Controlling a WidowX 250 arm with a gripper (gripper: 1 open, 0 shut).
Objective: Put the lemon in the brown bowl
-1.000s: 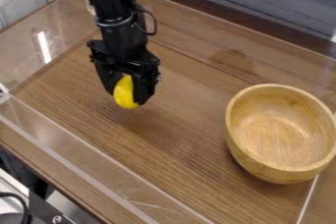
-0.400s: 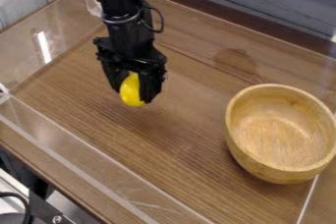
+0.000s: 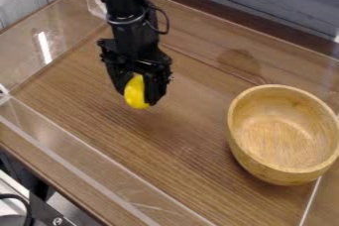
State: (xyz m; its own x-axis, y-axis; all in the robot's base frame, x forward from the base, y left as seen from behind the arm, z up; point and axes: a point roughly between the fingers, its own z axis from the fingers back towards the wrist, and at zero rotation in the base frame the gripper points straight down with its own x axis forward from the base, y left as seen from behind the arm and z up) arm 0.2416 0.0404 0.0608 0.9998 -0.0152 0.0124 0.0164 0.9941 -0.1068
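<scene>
Right, my gripper (image 3: 135,94) was clamped on the lemon (image 3: 134,95), one black finger on each side, fruit showing between them. Jaws were narrow, set to the lemon's width, pointing straight down. Whether the lemon was clear of the wood or just grazing it, I couldn't tell from this angle; it looked slightly lifted.

The brown bowl (image 3: 283,133) is my reference. I was well apart from it, on its left and a bit farther back in the camera view. Bowl sat upright, hollow empty, grain visible inside. Bare wooden tabletop (image 3: 199,101) lay between me and the bowl, nothing in the way.

A clear plastic barrier (image 3: 40,42) ran around the table edges, far side of me from the bowl.

Progress, as I judged it: grasp done, transport barely started. Left to do: carry across to over the bowl, lower, release. Roughly a third through.

Writing: none readable. No brand or label seen on my arm, the bowl or the table.
</scene>
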